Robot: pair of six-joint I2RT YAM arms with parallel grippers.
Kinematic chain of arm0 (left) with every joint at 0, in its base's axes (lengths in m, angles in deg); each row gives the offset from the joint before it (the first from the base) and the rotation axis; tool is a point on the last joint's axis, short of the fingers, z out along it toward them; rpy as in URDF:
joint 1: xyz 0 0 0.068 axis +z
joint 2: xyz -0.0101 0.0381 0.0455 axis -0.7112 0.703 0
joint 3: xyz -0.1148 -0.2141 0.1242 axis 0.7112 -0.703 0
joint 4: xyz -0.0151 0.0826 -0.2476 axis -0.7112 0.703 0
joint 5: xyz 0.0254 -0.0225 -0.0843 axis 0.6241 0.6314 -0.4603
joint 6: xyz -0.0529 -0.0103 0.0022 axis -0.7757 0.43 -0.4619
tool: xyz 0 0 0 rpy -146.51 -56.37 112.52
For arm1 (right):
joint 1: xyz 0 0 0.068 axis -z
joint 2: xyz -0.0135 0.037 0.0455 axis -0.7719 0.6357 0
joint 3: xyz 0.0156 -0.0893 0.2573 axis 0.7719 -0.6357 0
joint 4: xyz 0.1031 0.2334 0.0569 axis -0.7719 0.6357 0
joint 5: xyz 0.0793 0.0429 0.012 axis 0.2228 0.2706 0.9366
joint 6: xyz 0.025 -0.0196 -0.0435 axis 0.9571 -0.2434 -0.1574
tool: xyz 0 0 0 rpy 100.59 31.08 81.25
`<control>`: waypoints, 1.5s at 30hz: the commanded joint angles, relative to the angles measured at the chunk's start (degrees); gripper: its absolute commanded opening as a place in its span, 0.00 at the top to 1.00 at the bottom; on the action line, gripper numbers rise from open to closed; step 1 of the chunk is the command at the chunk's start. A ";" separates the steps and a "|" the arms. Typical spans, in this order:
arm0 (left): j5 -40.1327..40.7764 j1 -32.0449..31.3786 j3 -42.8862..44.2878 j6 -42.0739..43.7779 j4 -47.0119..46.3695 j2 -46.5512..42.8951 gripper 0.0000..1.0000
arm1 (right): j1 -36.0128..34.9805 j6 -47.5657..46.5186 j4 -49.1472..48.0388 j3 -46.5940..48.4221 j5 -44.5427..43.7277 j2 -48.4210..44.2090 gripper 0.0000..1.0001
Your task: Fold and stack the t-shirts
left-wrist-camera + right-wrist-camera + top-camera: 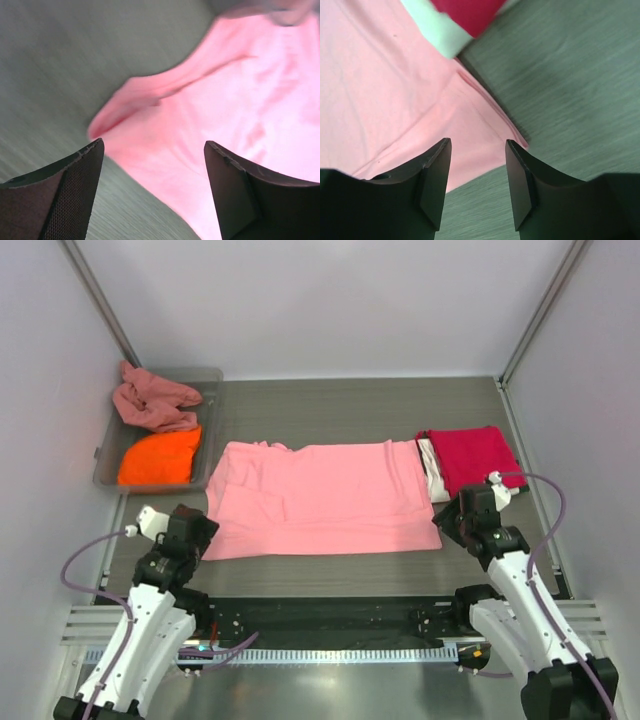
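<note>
Just beneath right end effector point(477, 142), pink t-shirt point(380, 90) corner

Five t-shirts point(320, 500) visible, one grey tray point(104, 452), two arms point(150, 610).

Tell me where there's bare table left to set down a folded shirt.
The widest bare patch is the back strip of the table, behind the pink shirt, between the grey tray and the red shirt. A narrower strip runs along the pink shirt's near edge. Crowded: the tray's corner and the right side by the red shirt.
</note>
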 commanded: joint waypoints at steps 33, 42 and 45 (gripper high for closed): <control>-18.21 0.14 32.71 30.48 -37.23 52.01 0.11 | 0.12 -14.84 -18.91 45.74 4.33 65.42 0.61; -18.91 0.14 37.89 30.84 -38.11 59.49 0.11 | 6.96 -12.03 -18.38 46.55 1.51 71.33 0.46; -19.09 0.05 39.91 30.75 -38.03 63.09 0.11 | 7.07 -12.20 -18.82 45.93 1.86 70.80 0.39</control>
